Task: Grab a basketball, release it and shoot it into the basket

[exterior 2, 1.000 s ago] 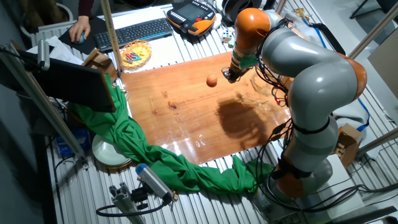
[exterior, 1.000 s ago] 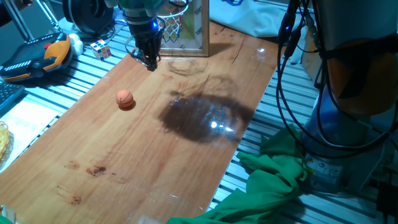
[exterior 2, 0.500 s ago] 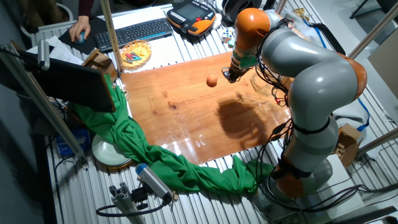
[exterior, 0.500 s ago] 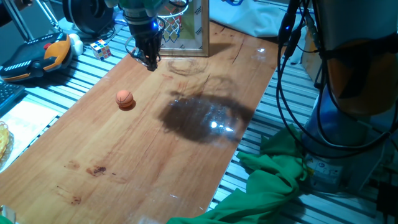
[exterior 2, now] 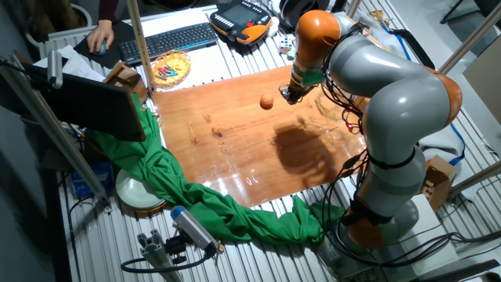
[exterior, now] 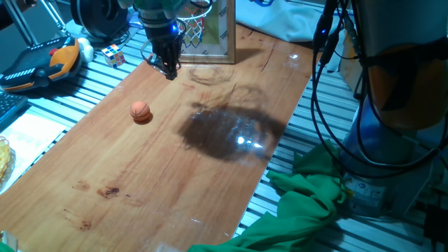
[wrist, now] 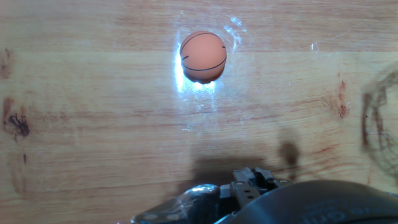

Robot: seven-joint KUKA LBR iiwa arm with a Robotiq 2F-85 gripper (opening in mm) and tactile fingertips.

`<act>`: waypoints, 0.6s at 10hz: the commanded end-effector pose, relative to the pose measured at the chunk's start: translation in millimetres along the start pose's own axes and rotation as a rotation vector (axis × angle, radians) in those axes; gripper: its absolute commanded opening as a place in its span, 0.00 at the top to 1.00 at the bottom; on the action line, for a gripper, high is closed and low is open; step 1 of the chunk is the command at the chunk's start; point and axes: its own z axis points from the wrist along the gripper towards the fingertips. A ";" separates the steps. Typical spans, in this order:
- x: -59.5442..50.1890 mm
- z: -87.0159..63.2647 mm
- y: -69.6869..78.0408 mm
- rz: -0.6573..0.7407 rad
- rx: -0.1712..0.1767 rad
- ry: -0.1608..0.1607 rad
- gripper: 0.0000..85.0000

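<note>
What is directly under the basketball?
The basketball rests on the bare wooden tabletop, apart from the gripper. A bright glare shows beneath it; the contact spot itself is hidden.

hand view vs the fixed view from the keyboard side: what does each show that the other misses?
Only the hand view: the dark seam lines on the basketball, the glare patch on the wood around it, and dark knots in the grain.

Only that fixed view: the whole KUKA arm, its gripper hanging beside the ball rather than over it, the green cloth draped off the table edge, a keyboard and a small basket of coloured items. The hoop is not clearly visible in either view.

Both: the basketball lying free on the wooden tabletop, not gripped.
</note>
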 end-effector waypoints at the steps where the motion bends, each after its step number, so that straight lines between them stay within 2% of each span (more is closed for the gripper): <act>1: 0.0 0.1 0.0 0.000 0.000 0.000 0.99; 6: -0.7 1.2 -0.5 0.001 0.000 -0.002 0.99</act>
